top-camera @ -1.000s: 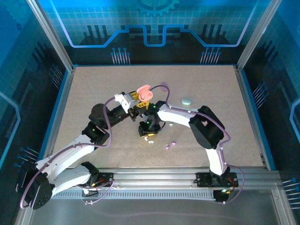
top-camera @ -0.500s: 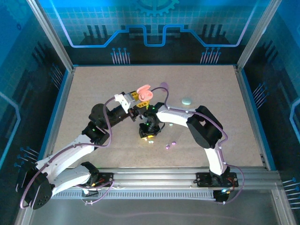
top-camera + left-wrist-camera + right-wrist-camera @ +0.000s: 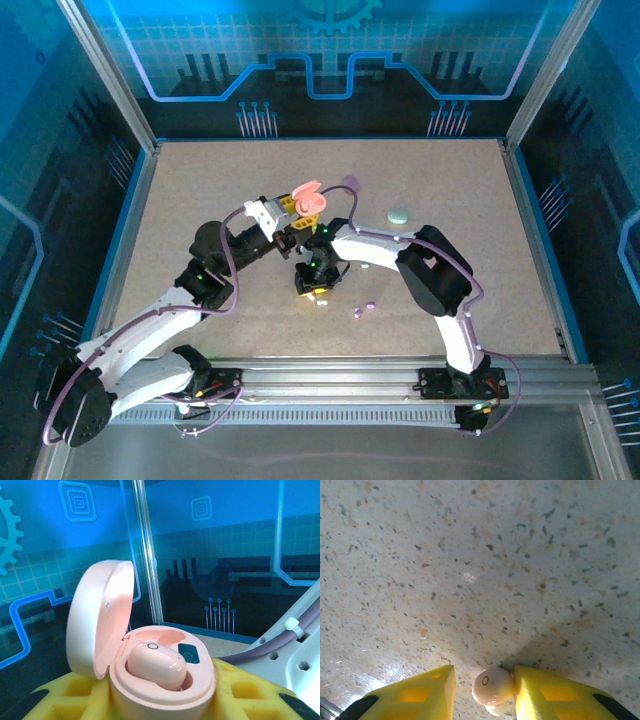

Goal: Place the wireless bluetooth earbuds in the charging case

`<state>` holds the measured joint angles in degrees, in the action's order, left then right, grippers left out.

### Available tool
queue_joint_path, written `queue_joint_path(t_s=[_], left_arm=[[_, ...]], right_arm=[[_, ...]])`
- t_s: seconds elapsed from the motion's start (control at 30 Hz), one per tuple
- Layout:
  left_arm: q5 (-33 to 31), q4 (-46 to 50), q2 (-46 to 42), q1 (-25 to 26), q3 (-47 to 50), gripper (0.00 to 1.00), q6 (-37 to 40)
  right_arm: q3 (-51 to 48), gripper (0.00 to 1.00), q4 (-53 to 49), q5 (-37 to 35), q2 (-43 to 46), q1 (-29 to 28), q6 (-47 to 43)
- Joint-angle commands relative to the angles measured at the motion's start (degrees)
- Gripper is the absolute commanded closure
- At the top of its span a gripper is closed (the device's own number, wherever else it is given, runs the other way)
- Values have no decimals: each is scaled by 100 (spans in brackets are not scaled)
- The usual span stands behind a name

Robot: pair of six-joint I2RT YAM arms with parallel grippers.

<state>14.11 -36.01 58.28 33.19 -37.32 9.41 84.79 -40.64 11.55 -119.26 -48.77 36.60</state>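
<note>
My left gripper [image 3: 161, 702] is shut on an open pink charging case [image 3: 197, 687], held above the table with its lid [image 3: 97, 615] tipped back. One pink earbud [image 3: 157, 665] sits in the case's near socket. The same case [image 3: 308, 194] shows near the table's centre. My right gripper [image 3: 484, 686] is down at the table, open. A pink-cream earbud [image 3: 493, 686] lies between its yellow fingers, touching the right finger [image 3: 555, 697], with a gap to the left finger [image 3: 420, 695]. My right gripper [image 3: 314, 288] is just in front of the held case.
A mint oval case [image 3: 399, 215] lies at the back right and a purple case [image 3: 350, 184] sits behind the pink one. Two purple earbuds [image 3: 364, 309] lie right of my right gripper, and a pale mint one [image 3: 322, 300] just in front of it.
My right gripper has shifted slightly left and back over the table, and its jaws have narrowed. The left gripper and the pink case have stayed still.
</note>
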Motion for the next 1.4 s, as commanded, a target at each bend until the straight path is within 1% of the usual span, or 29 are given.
queue_joint_path(t_s=[0.0, 0.17, 0.4, 0.6, 0.73, 0.87, 0.93, 1.13, 1.3, 1.37], left_arm=[[-99, -86, -63, 30, -20, 71, 55], [-77, -90, -49, 22, -5, 71, 61], [-92, -90, -54, 24, -9, 71, 68], [-101, -88, -54, 30, -5, 71, 69], [-96, -91, -62, 26, -5, 71, 69], [-114, -84, -81, 19, 4, 71, 77], [-110, -89, -84, 28, 10, 71, 78], [-130, -82, -112, 26, -2, 71, 85], [-136, -65, -94, 21, 4, 71, 90], [-102, -87, -47, 28, -3, 71, 69]], right_arm=[[158, 63, 4, 48, -176, -101, -74], [199, 65, -42, 31, -219, -115, -83], [399, 71, -331, -177, -374, -184, -213], [673, 73, -711, -414, -523, -295, -333], [694, 76, -776, -459, -563, -308, -337], [709, 76, -829, -505, -546, -317, -338], [696, 79, -816, -511, -507, -316, -354], [412, 81, -596, -596, -150, -215, -313], [-233, 81, -92, -480, 493, 145, -251], [-574, 80, 157, -371, 877, 392, -214]])
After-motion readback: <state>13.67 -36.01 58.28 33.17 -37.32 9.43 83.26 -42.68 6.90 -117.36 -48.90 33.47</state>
